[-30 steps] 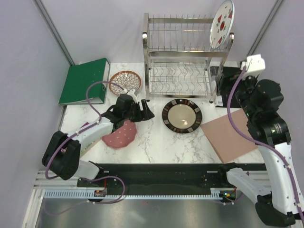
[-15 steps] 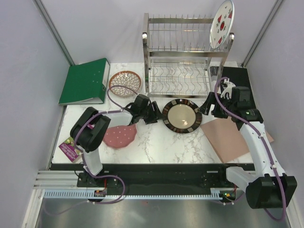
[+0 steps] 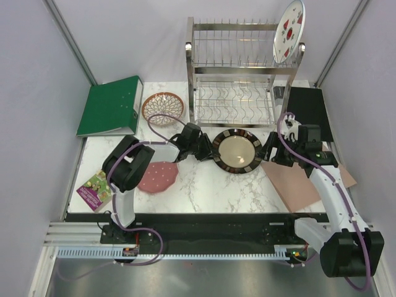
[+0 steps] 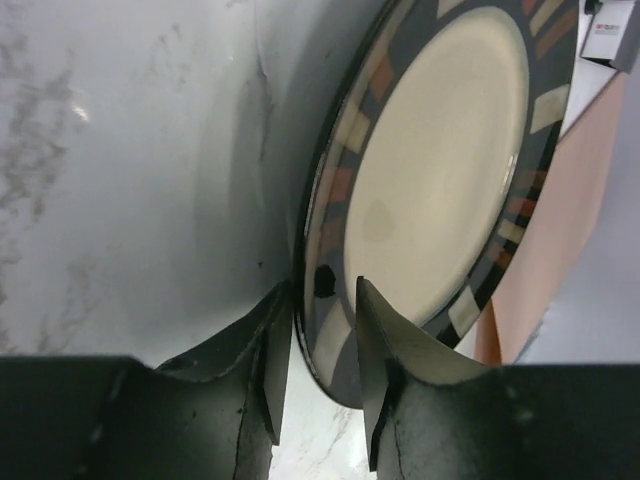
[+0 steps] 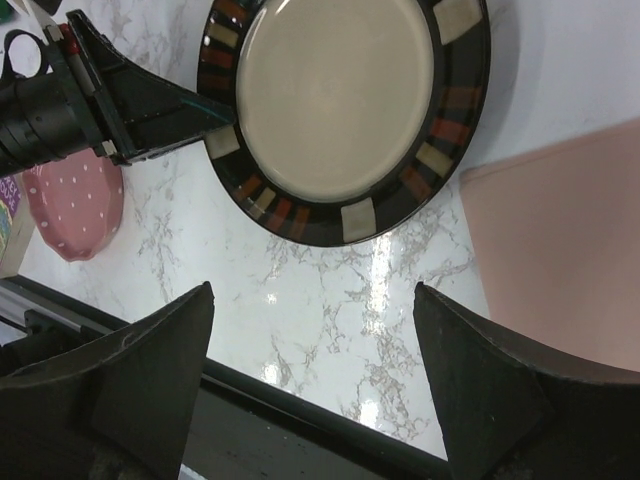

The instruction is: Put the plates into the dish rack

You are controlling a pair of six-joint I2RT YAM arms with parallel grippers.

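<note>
- Now the left tool (image 4: 320, 298) is clamped on the dark-rimmed plate (image 4: 440, 170). One finger sits at the plate's outer edge and the other lies over its patterned band.
- From the left tool's tips the plate stretches straight ahead, lying flat on the counter (image 3: 198, 185). Its far side reaches toward the right tool (image 5: 310, 335).
- The right tool's fingers are spread wide with nothing between them, and it hangs over bare marble. The dark-rimmed plate is just ahead of its tips, and a pink board (image 5: 560, 250) lies to its right.
- Behind the left tool, beside its arm, lies the pink dotted plate (image 3: 158, 176).
- The petal-pattern plate (image 3: 163, 107) rests behind and to one side of the left tool, near a green binder (image 3: 111, 105).
- Beyond and above both tools stands the dish rack (image 3: 235, 74). The strawberry plate (image 3: 289, 31) stands upright at the right end of its top tier.
</note>
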